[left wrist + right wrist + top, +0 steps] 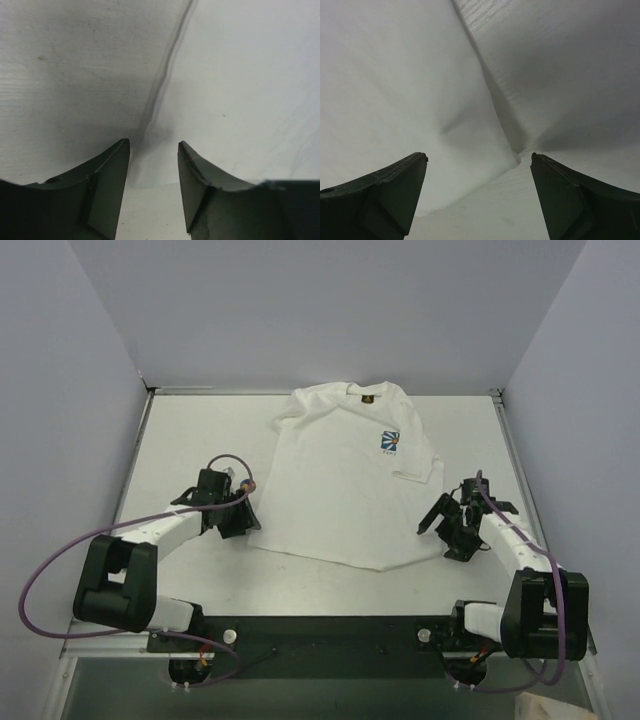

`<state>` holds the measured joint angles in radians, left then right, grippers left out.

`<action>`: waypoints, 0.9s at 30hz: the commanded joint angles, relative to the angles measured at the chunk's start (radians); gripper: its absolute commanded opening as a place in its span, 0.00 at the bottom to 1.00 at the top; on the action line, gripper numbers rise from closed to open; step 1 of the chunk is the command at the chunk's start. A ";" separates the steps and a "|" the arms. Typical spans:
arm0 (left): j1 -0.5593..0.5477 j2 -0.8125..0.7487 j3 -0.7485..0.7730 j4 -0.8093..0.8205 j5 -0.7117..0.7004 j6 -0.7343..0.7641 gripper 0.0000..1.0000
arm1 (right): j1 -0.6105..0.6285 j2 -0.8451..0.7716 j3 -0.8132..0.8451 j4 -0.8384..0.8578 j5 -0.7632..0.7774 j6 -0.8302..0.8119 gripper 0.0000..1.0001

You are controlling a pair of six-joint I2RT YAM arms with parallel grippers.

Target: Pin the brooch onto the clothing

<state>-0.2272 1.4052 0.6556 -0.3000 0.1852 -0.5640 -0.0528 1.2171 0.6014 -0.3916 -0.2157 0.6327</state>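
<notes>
Flanking T-shirt (345, 475), tools (238, 523) (432, 523) (print (390, 441) overhead only)

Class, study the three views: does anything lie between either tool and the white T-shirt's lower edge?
Nothing visible does. The left tool is open with the edge of the T-shirt just ahead; the right tool is open at a lower corner. A brooch shows beside the left tool in the top view.
</notes>
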 commanded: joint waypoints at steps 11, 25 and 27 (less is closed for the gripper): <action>-0.024 -0.001 0.002 0.055 0.186 -0.007 0.00 | -0.005 0.010 -0.038 -0.043 -0.074 0.018 0.89; 0.012 -0.144 0.263 0.120 0.315 -0.119 0.00 | 0.014 0.036 -0.023 0.063 -0.145 -0.057 0.66; 0.012 -0.131 0.282 0.125 0.326 -0.126 0.00 | 0.027 0.064 -0.018 0.080 -0.159 -0.054 0.22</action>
<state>-0.2214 1.2480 0.8833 -0.2176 0.4545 -0.6537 -0.0444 1.2301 0.5697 -0.3389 -0.3397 0.5770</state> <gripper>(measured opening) 0.021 0.550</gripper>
